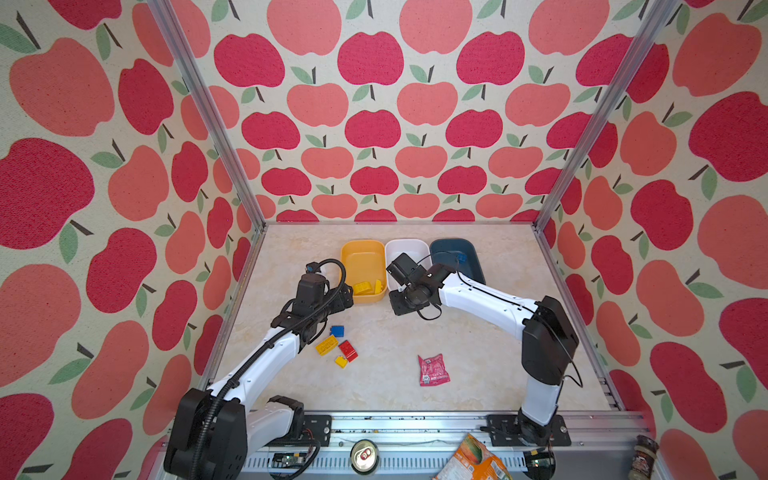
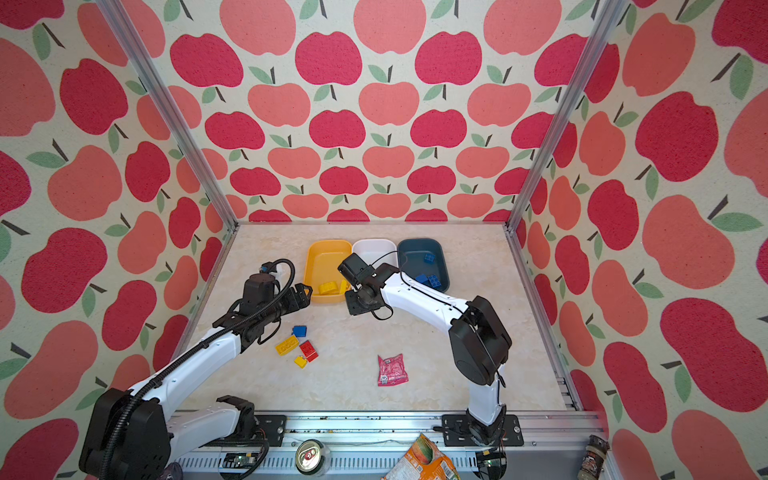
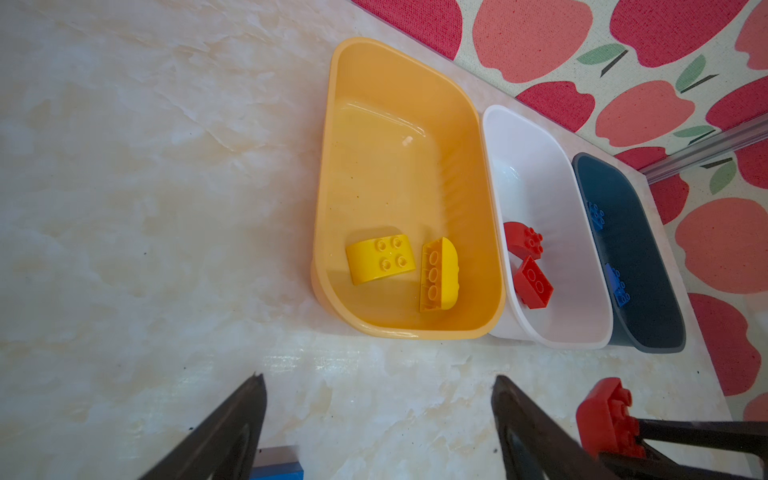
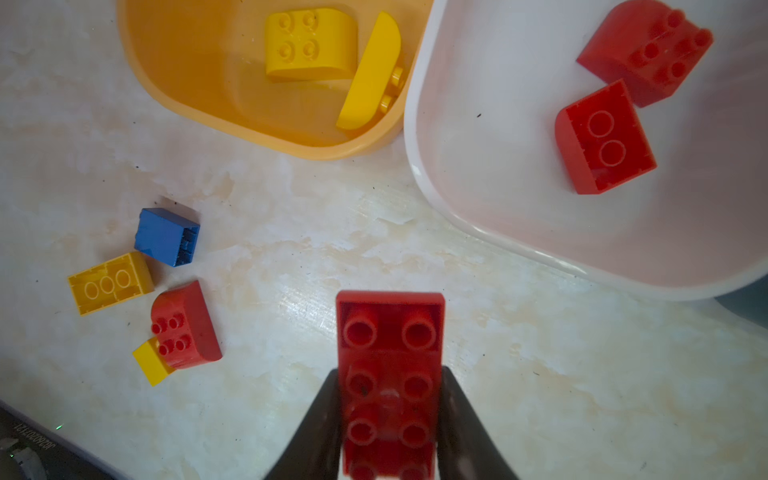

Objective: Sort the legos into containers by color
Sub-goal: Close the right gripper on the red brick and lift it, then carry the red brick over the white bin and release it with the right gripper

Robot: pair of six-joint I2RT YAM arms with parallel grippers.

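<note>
your right tool (image 4: 388,376) clamped on a long red brick (image 4: 390,328), brick poking past the tips, white bin (image 4: 490,178) nearby, left tool (image 3: 379,380) wide open

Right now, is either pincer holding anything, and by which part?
The right pincer grips a red brick by its long sides; the left pincer is open and empty.

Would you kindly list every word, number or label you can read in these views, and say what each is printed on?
Nothing reads clearly enough to quote.
Pink snack packet: print too small.
Orange packet: print blurred.
Can: only its top shows, no legible marking.
Small jar: label too blurred.
Dark strip in the right wrist view: upside-down digits, too blurred.
Legos and containers: no lettering visible.
</note>
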